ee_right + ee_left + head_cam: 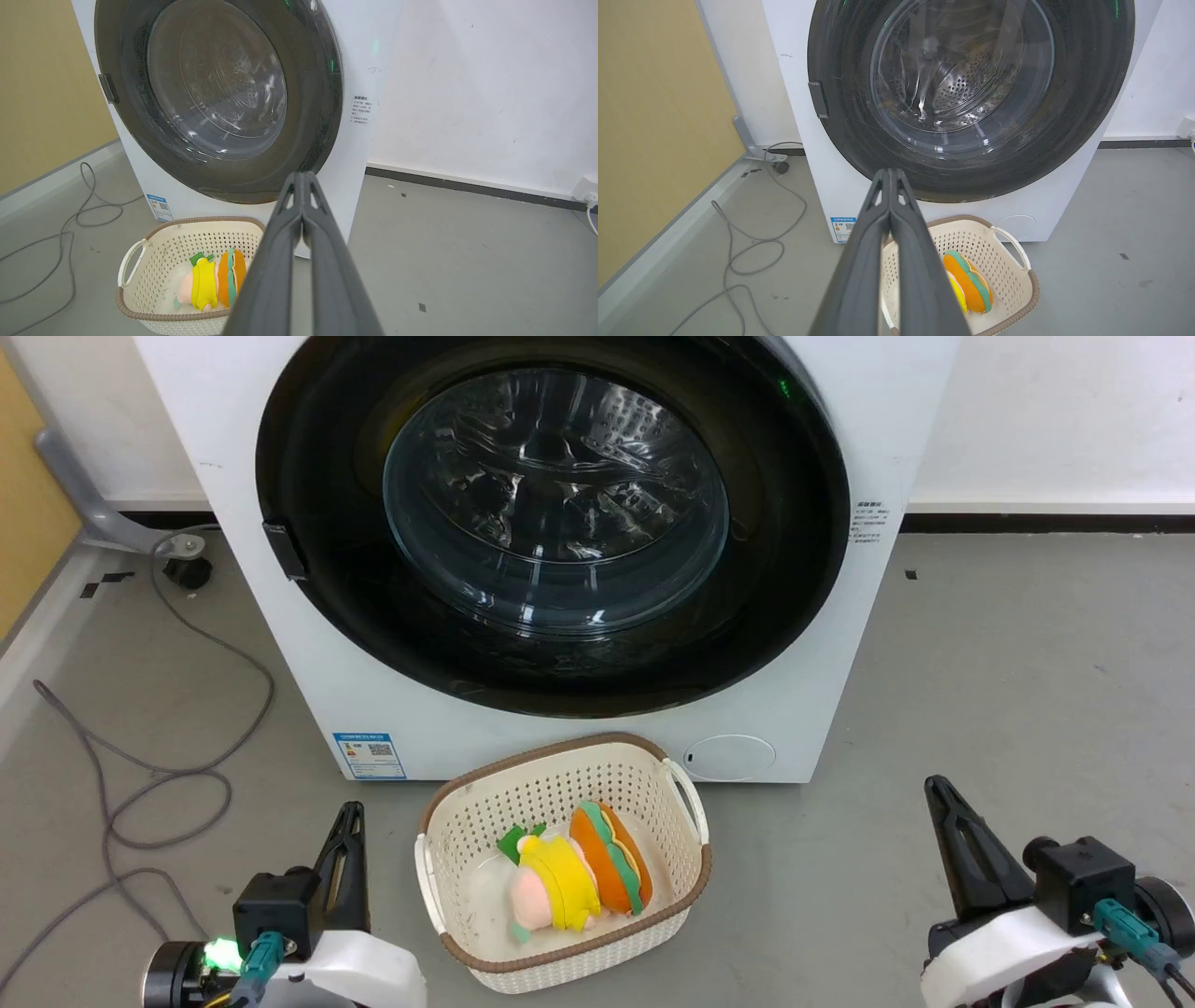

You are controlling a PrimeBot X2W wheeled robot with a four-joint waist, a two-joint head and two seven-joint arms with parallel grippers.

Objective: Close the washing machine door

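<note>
The washing machine door (551, 523) lies flat against the front of the white washing machine (280, 663). Its black rim meets the panel all around, as far as I can see, and I find no gap in any view, so I judge the closing as nearly done or done. Whether the lock has clicked, I cannot tell from here. My left fingers (341, 868) are clenched together with nothing between them, and my right fingers (962, 859) are the same, tips touching and empty. Both are low and well apart from the door, one on each side of the cream basket (560, 742), which stands on the floor just in front of the machine with a hamburger plush (611, 868) and a yellow plush (560, 887) inside. If a last push is needed, I think it is best to keep the fingers pressed together and use them as one blunt tip. I would set it on the black rim near the door's right edge, where I suppose the lock is, and not on the bulging glass. The push should go straight into the machine, slowly, until it resists. The right arm is nearer to that edge. It need not rise over the basket, and is well away from the grey cable (121, 784) on the floor.
</note>
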